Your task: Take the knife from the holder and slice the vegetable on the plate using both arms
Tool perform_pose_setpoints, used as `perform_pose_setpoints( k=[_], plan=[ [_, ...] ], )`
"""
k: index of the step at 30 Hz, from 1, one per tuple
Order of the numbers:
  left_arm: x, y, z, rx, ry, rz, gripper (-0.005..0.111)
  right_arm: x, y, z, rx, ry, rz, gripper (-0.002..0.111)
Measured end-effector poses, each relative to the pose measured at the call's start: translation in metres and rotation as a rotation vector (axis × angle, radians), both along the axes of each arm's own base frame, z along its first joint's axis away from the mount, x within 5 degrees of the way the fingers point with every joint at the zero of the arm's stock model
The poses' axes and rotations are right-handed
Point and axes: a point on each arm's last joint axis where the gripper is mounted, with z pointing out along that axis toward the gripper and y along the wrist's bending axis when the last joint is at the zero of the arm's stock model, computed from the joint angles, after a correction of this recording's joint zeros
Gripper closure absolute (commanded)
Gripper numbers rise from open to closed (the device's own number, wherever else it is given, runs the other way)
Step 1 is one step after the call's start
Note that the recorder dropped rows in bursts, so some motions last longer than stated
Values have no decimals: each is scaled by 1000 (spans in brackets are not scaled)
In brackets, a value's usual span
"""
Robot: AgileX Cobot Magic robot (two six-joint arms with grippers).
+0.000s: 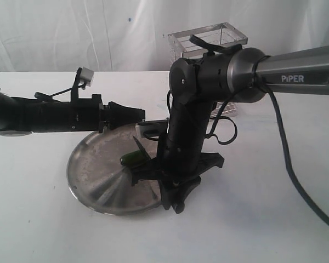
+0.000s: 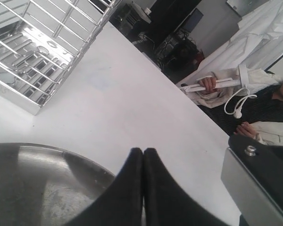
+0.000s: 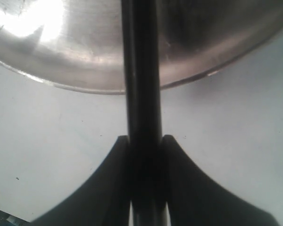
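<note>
Black fingers of the right gripper (image 3: 144,141) squeeze the knife (image 3: 141,70), which points across the plate (image 1: 93,175) toward the vegetable (image 1: 132,159) near the plate's middle. The left gripper (image 2: 143,155) is pinched shut, holding nothing, over the plate's far edge. Only the exterior view shows the vegetable.

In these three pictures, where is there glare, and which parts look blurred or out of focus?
Right wrist view: strong glare on the plate; the knife and the right hand gripping it are soft, too close. Left wrist view: the shut left hand is blurred, the holder sharp. Exterior view: even light, mild plate sheen.
</note>
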Motion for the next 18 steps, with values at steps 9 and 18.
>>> perform_pose_setpoints(
  k=[9, 18],
  plan=[
    [1, 0, -1, 10, -2, 7, 107, 1, -1, 0, -7, -6, 0, 108],
    [3, 1, -3, 37, 4, 30, 107, 1, -1, 0, -8, -12, -7, 108]
  ],
)
